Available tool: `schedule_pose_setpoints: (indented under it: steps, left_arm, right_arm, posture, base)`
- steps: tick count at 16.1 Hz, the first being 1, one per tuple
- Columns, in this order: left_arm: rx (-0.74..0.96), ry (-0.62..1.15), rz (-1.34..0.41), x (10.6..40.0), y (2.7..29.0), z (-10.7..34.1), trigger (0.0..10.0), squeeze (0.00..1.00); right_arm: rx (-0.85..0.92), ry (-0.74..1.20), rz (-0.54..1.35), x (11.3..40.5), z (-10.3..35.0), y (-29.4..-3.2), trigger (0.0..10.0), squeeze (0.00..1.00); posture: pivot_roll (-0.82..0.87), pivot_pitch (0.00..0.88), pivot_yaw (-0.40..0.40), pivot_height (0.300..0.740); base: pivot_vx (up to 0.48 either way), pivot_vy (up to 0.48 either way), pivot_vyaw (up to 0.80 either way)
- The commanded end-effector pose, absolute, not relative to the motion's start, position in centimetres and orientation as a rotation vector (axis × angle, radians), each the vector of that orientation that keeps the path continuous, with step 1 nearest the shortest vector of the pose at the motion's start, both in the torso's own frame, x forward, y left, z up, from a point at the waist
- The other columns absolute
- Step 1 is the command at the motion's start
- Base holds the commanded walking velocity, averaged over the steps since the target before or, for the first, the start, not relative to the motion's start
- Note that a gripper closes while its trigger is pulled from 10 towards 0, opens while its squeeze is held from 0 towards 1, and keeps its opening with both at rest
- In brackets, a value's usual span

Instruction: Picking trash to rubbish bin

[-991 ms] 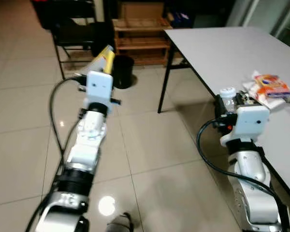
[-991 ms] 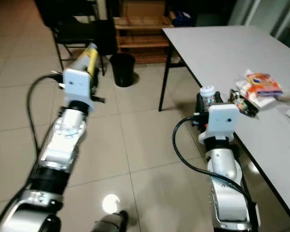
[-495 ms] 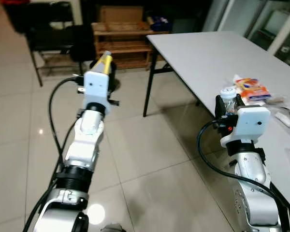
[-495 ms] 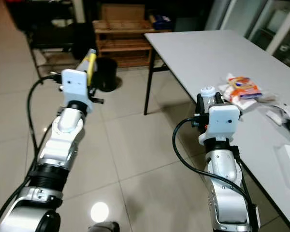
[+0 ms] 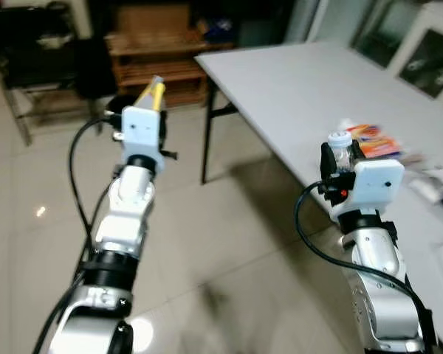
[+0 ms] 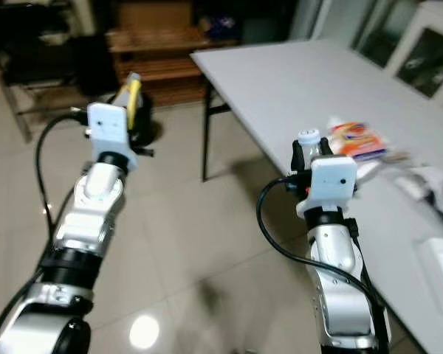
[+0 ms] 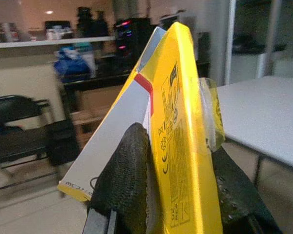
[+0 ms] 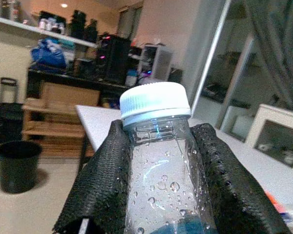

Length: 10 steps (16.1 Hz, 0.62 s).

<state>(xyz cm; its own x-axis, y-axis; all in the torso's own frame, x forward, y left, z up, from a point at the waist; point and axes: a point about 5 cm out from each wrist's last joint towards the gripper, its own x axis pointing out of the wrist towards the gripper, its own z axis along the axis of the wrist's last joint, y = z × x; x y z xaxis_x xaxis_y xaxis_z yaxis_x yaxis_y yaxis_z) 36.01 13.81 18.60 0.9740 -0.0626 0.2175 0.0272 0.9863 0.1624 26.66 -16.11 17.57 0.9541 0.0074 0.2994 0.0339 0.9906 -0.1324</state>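
Left eye view: our camera has swung right | left pincer (image 5: pixel 153 92) clamps yellow carton (image 7: pixel 178 122) | right pincer (image 5: pixel 340 151) clamps bottle (image 8: pixel 158 161) | bin (image 8: pixel 14 165) still ahead beyond bench (image 5: pixel 295 81); carry continues.

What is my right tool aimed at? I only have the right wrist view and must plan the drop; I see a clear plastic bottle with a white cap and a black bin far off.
Observer: In the head views the right tool holds that clear plastic bottle with a white cap upright beside the edge of the long white table.
Operator: Is the other arm carrying anything?
Observer: Yes, the left tool is shut on a flat yellow and white cardboard box, raised ahead.
Operator: Where is the bin from there?
Observer: The round black rubbish bin stands on the floor just beyond the left tool, before a wooden shelf.
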Motion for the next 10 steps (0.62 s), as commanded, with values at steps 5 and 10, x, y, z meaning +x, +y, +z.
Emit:
schedule_pose_setpoints:
  steps: [5,10]
  left_arm:
    - [0.177,-0.243,-0.082,36.17,13.03,19.1,0.0,0.0]
    - [0.179,-0.243,-0.092,36.18,12.86,19.09,0.0,0.0]
  right_arm:
    - [-0.147,-0.299,-0.014,26.75,17.41,-16.41,10.0,0.0]
    - [-0.157,-0.303,-0.014,26.72,17.34,-16.47,10.0,0.0]
  posture:
    - [0.22,0.067,-0.073,0.74]
    - [0.22,0.062,-0.07,0.74]
  base:
    - [0.48,0.0,0.0]
    - [0.48,0.0,0.8]
